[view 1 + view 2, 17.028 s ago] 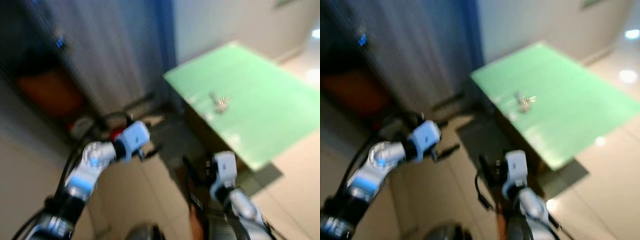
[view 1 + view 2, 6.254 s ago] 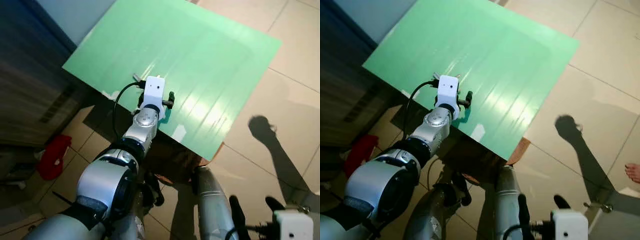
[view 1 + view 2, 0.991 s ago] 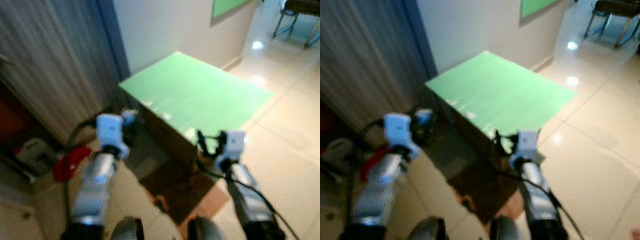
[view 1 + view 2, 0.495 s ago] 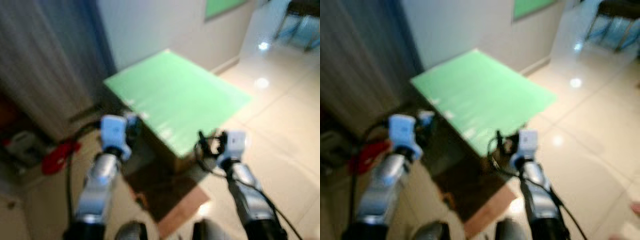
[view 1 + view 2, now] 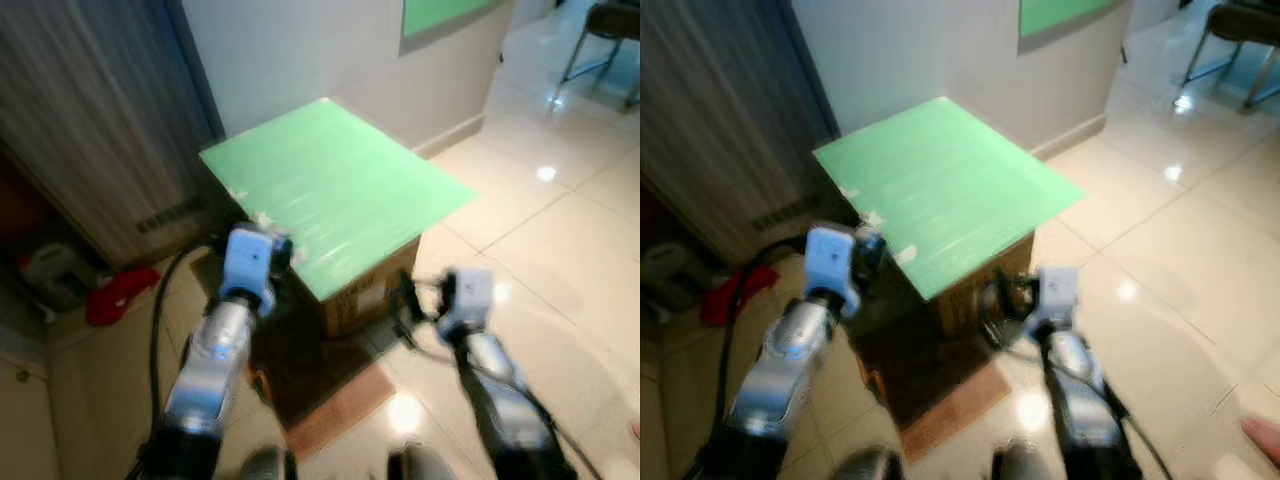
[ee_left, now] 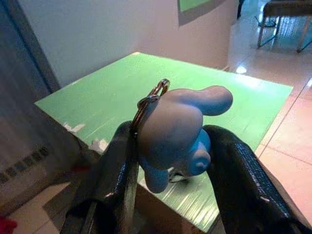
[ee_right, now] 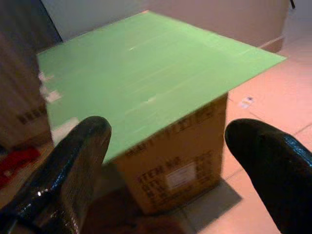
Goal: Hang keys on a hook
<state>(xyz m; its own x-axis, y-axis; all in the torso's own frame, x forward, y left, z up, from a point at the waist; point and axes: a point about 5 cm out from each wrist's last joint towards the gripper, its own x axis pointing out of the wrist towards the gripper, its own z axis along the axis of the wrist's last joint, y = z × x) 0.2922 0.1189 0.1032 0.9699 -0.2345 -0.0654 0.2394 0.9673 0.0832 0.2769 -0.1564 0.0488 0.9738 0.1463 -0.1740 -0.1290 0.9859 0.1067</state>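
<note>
Pale floor tiles (image 5: 560, 230) and a grey wall frame the head views, where a cardboard box (image 5: 370, 290) topped with a green board (image 5: 320, 190) stands ahead of the robot, a red cloth (image 5: 118, 295) lying on the floor off to the left beside a dark wood-grain panel. Both arms are raised in front of the body: the left gripper (image 5: 262, 250) is held up near the board's near corner, the right gripper (image 5: 420, 300) lower, by the box's side, both a little blurred. From the left wrist, the two black fingers (image 6: 117, 161) are closed tight on a soft blue keyring figure (image 6: 175, 129), squeezed between the jaws, with the metal ring of the keys (image 6: 148, 100) sticking up just past the jaw tips; the board lies beyond and below them. From the right wrist, the fingers (image 7: 73, 161) stand wide apart with nothing between them, the box and its board well ahead of the jaws. I judge the keys are picked up and the carrying step is in hand. No hook can be made out, so the next move calls for turning to find it, then bringing the ring over its tip while keeping the grip firm.
</note>
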